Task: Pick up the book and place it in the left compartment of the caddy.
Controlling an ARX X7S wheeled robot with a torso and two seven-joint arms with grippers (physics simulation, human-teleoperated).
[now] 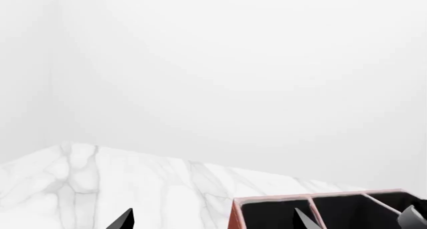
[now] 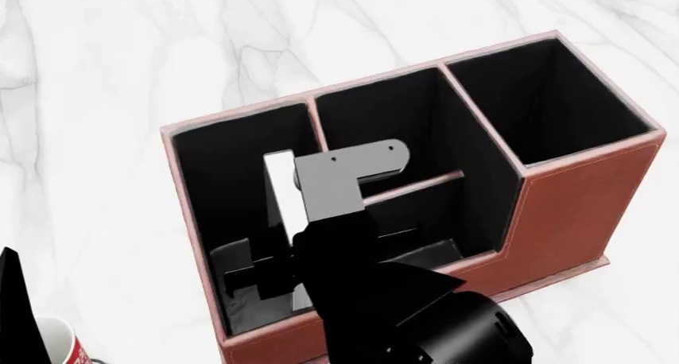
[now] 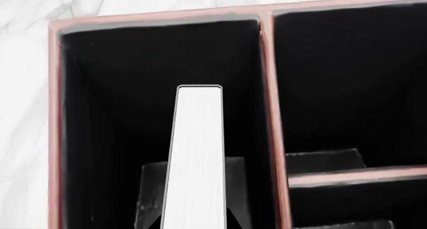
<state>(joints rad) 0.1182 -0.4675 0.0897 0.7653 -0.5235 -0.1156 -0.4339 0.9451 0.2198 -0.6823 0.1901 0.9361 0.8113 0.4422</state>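
The right gripper, fingers closed on the book, holds it upright inside the caddy's left compartment, at nine o'clock of the divided section.

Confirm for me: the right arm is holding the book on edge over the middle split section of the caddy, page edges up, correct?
Not quite. The book stands on edge, page edges up, in the left compartment, the caddy's long undivided end section, not the middle split one. The right wrist view shows it best, and the head view agrees. The rest stands.
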